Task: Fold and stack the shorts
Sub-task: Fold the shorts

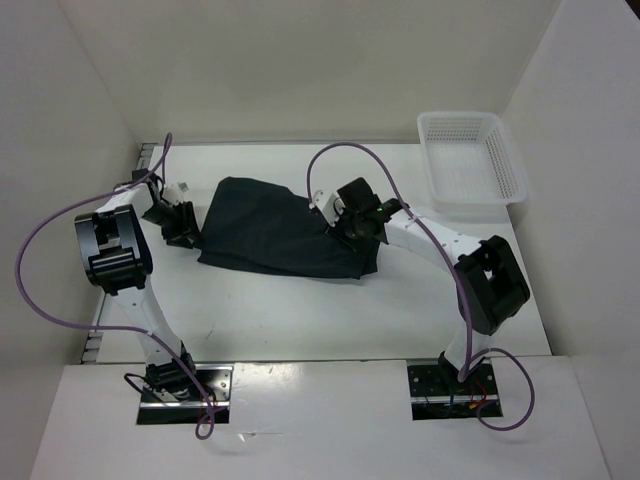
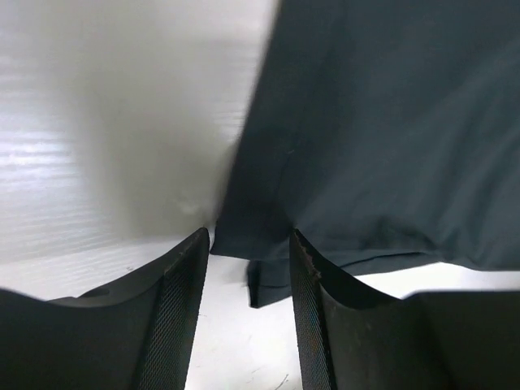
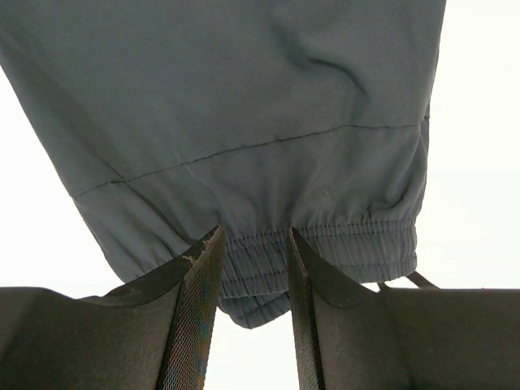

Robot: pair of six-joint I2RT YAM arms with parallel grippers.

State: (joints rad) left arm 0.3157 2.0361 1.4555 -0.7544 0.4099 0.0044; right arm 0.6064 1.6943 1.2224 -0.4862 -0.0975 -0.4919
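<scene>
The shorts (image 1: 275, 232) lie folded in half at the middle of the table (image 1: 300, 310), between my two end effectors. My left end effector (image 2: 248, 236) has its jaws apart, with bare table showing between them and only the near hem corner (image 2: 264, 280) at the tips. My right end effector (image 3: 253, 234) straddles the elastic waistband (image 3: 349, 240), but I cannot tell whether it bites the cloth. Risk: a shallow bite on that corner, or on a single layer of the gathered band, would probably let the soft fabric slip on lifting and leave the fold askew.

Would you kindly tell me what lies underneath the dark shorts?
Only the white table shows around the shorts; whatever lies beneath the fabric is covered and cannot be seen.
</scene>
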